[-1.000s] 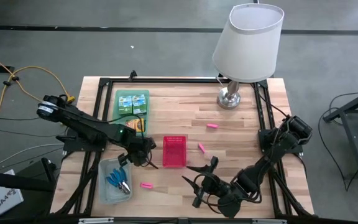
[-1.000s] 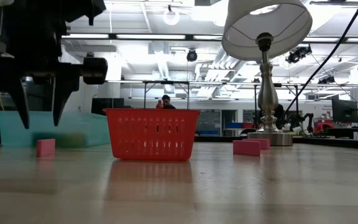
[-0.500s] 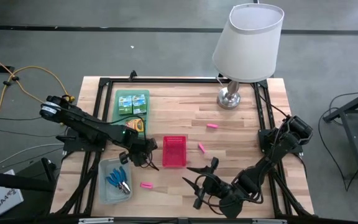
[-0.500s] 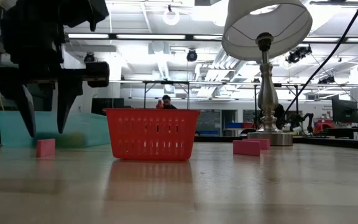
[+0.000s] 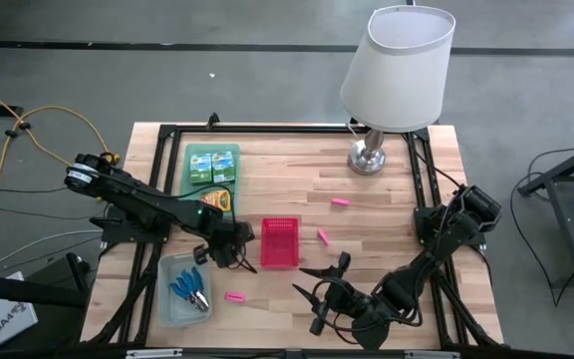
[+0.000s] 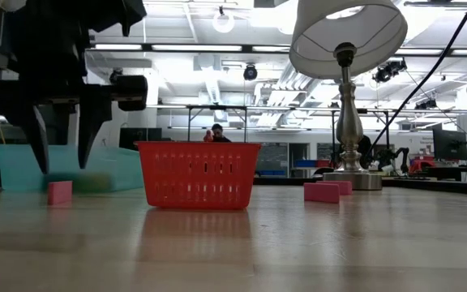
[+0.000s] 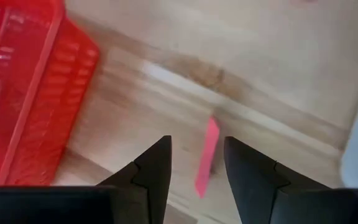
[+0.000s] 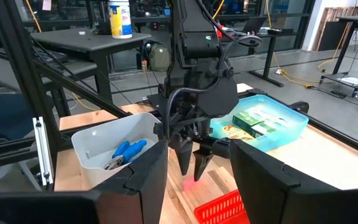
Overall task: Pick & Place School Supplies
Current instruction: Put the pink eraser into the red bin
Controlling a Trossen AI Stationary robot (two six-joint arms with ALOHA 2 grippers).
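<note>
Left gripper (image 5: pixel 229 257) hangs empty, jaws apart, over the pink eraser (image 7: pixel 206 157); best lowered straight, straddling it, clear of the red basket (image 5: pixel 279 242); right gripper (image 5: pixel 319 289) waits apart.

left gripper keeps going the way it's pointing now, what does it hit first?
Most likely the pink eraser block on the table: the left gripper points down with open, empty fingers framing it, beside the red basket. How far above it hangs is unclear.

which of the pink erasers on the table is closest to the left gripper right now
The pink eraser lying between the clear bin and the red basket. It sits just beyond the open left gripper, while two other erasers lie past the basket, toward the lamp, and one nearer the front edge, beside the clear bin.
</note>
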